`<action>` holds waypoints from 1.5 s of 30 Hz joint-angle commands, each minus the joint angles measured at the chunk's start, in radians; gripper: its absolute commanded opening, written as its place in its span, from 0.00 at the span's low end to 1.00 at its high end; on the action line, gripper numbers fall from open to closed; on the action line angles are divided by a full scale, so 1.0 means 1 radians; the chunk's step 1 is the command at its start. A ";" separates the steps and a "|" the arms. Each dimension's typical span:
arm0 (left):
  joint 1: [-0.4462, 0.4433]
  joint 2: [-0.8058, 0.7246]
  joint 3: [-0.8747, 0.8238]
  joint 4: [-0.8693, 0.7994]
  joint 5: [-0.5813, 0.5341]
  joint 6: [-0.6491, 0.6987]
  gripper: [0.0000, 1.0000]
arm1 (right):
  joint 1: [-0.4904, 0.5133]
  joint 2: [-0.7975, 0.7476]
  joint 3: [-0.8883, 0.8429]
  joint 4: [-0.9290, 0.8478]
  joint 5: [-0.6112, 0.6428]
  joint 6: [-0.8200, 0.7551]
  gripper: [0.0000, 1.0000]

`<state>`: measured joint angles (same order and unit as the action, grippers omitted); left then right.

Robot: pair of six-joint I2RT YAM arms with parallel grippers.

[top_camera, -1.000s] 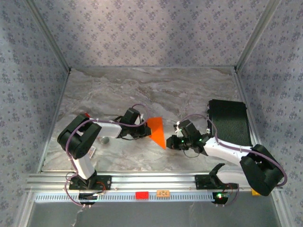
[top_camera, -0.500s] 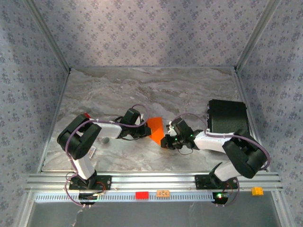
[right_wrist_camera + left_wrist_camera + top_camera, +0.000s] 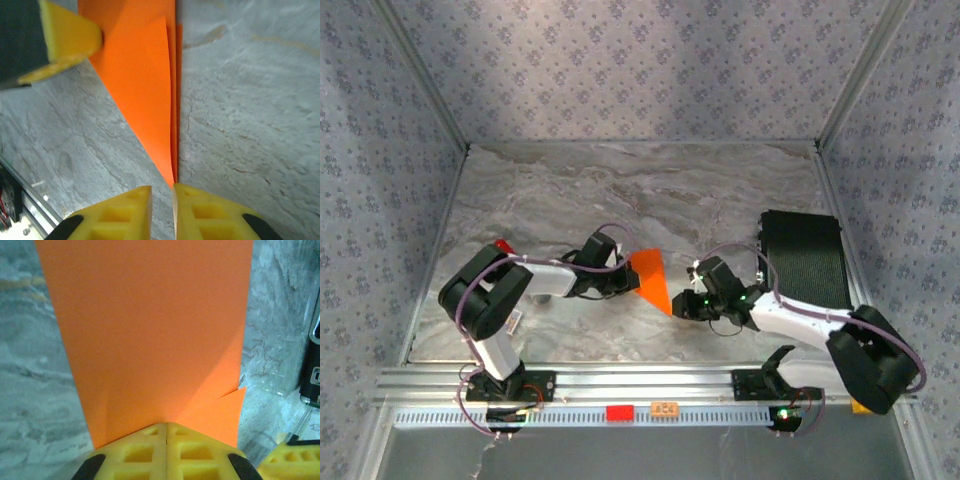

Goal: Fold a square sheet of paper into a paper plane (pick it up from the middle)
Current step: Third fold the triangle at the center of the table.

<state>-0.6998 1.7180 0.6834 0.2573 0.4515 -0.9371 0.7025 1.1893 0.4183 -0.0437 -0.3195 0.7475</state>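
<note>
Right gripper [image 3: 163, 190] at the paper plane's [image 3: 651, 278] near tip, jaws a slit apart (pinching or not, can't tell). Plane half-folded, low on the surface [image 3: 620, 190]. Left gripper [image 3: 166, 426] clenched on its wide end. Next, probably: press the long crease, edges aligned.

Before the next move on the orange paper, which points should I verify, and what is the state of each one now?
1. Left gripper shut on the edge of the paper plane: ok.
2. Pointed tip reaches the finger gap of the right gripper: ok.
3. Right gripper has a firm hold on the tip: cannot tell.
4. Long folded edges straight, no crumpling: ok.
5. Black ribbed pad apart from the paper plane: ok.
</note>
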 commanded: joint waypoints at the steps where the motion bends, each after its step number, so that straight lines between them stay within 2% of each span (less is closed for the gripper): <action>1: -0.013 -0.046 -0.016 -0.030 -0.029 -0.020 0.03 | -0.009 -0.053 0.036 -0.110 0.120 -0.007 0.26; 9: -0.017 -0.153 -0.024 -0.079 -0.086 0.018 0.11 | 0.002 -0.068 0.087 -0.126 0.236 0.021 0.48; 12: -0.015 -0.182 -0.027 -0.100 -0.111 0.043 0.16 | 0.009 -0.046 0.108 -0.122 0.252 0.029 0.52; 18: -0.009 -0.241 -0.047 -0.117 -0.161 0.065 0.25 | 0.051 -0.027 0.137 -0.097 0.310 0.006 0.53; 27: 0.029 -0.300 -0.086 -0.127 -0.179 0.055 0.33 | 0.053 0.000 0.119 -0.044 0.319 0.010 0.52; 30: 0.042 -0.298 -0.106 -0.099 -0.165 0.033 0.35 | 0.050 0.024 0.116 -0.001 0.281 -0.002 0.47; 34: 0.057 -0.269 -0.115 -0.053 -0.110 0.002 0.37 | 0.034 0.087 0.118 0.090 0.155 -0.014 0.44; 41: 0.074 -0.238 -0.124 -0.001 -0.058 -0.041 0.40 | 0.009 0.189 0.149 0.123 0.059 -0.037 0.37; 45: 0.075 -0.243 -0.125 -0.015 -0.055 -0.043 0.40 | -0.004 0.206 0.150 0.127 0.046 -0.043 0.35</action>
<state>-0.6296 1.4742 0.5659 0.2237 0.3710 -0.9680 0.7090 1.3846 0.5411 0.0593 -0.2317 0.7258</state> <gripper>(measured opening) 0.400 0.357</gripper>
